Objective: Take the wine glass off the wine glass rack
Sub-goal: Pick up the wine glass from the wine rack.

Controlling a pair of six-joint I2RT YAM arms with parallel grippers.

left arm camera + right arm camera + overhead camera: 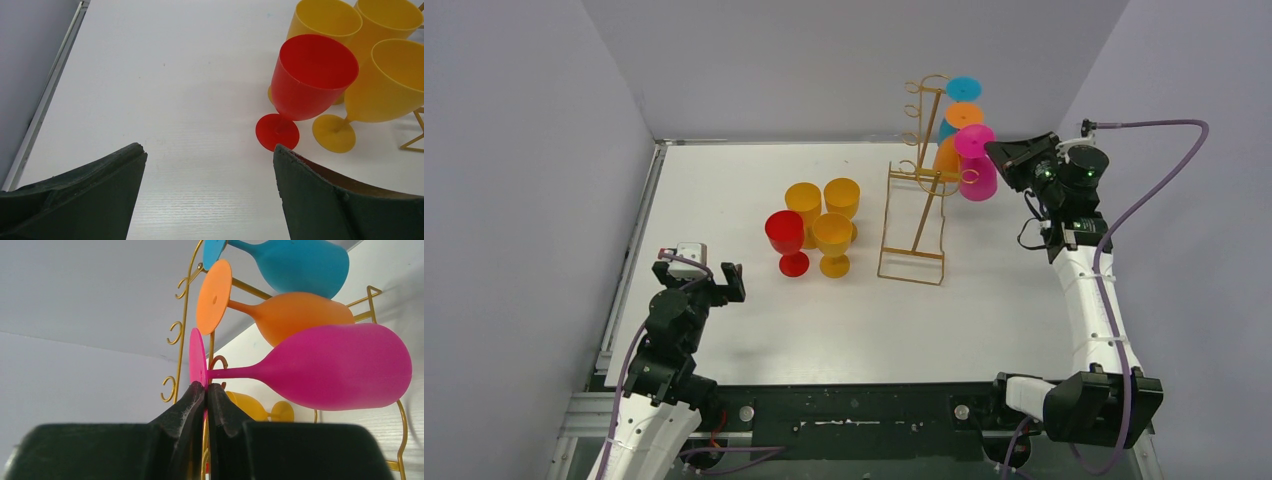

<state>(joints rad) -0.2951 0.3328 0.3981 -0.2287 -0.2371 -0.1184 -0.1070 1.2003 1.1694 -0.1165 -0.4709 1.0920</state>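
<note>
The gold wire wine glass rack (916, 190) (183, 315) stands at the back right of the table. A pink wine glass (976, 165) (330, 365) hangs upside down at its right side, below an orange one (952, 135) (280, 312) and a blue one (959, 95) (295, 257). My right gripper (999, 150) (206, 385) is shut on the edge of the pink glass's round foot. My left gripper (704, 272) (210, 150) hangs open over bare table at the near left, holding nothing.
A red glass (786, 240) (307, 82) and three yellow glasses (829, 215) (385, 75) stand upright in a cluster left of the rack. Grey walls enclose the table (824, 330) on the left, back and right.
</note>
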